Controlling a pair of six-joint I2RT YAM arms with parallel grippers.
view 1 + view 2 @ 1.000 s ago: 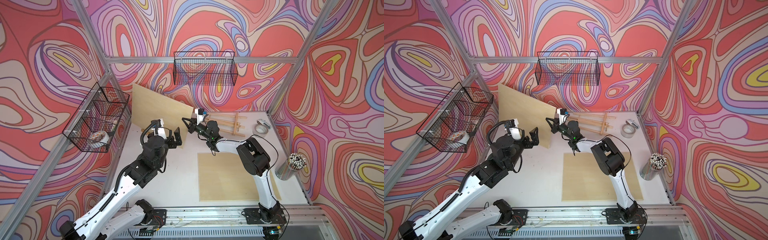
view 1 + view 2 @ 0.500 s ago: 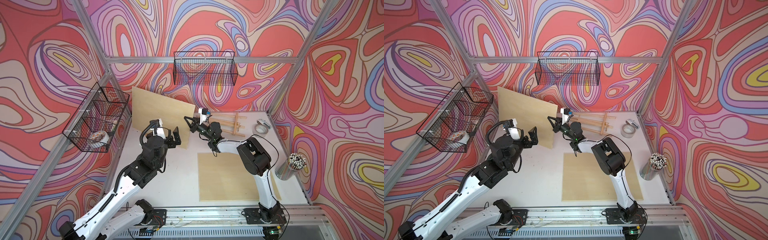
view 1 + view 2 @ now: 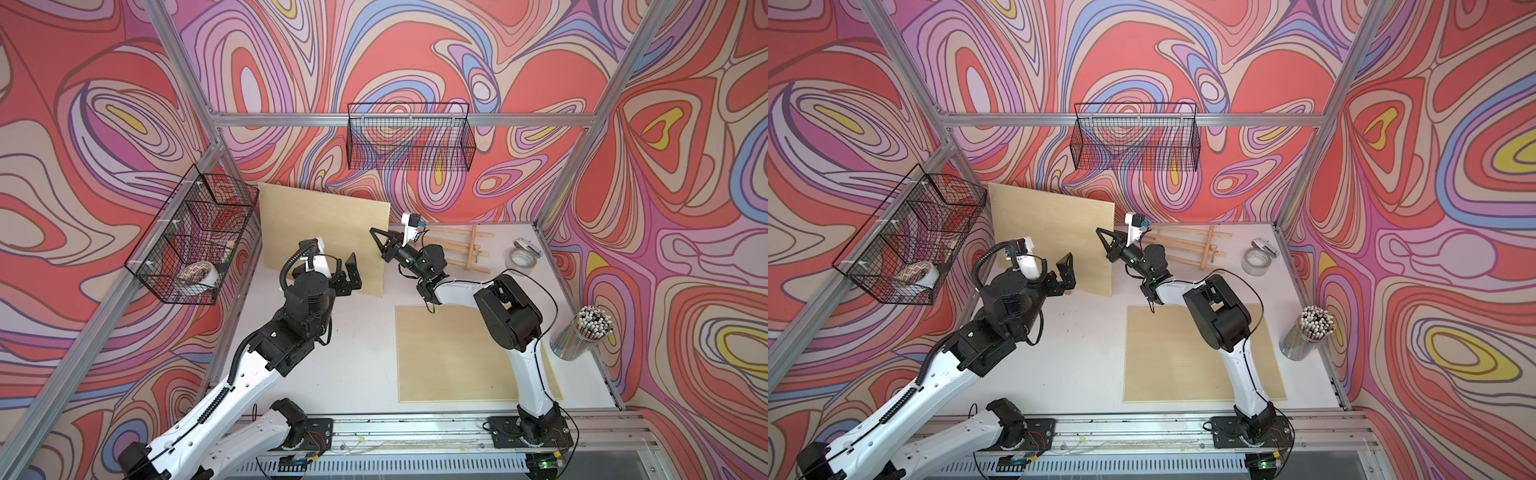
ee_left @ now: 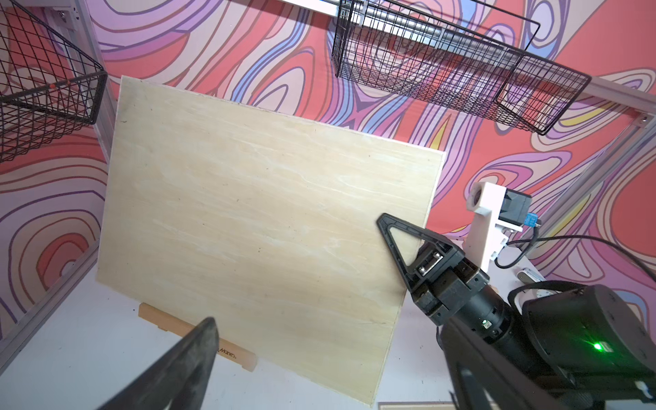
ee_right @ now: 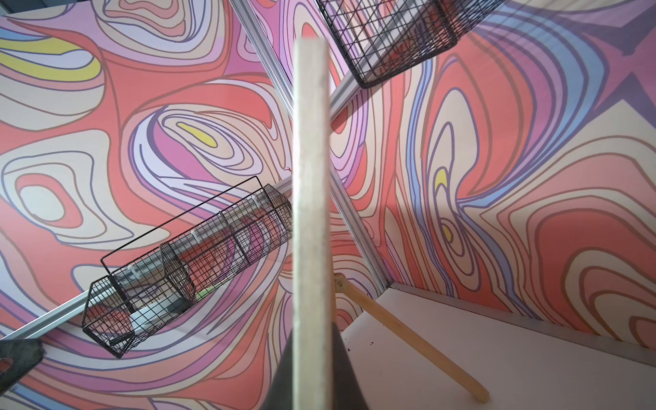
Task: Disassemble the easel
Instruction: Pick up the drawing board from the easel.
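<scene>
Nearly upright, the board [image 3: 320, 232] stood long axis horizontal; right hand [image 3: 379, 237] clamped its side edge; left hand [image 3: 325, 271], spread wide, empty, faced it.

L gripper [image 3: 330, 276] wide open, empty, arm bent up. R gripper [image 3: 375, 233] pinched on board [image 3: 316, 232] edge, arm stretched fwd.

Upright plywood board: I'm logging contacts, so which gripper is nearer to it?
Right. The right gripper is shut on the board's side edge; the left gripper hangs open before its face, seemingly not touching.
</scene>
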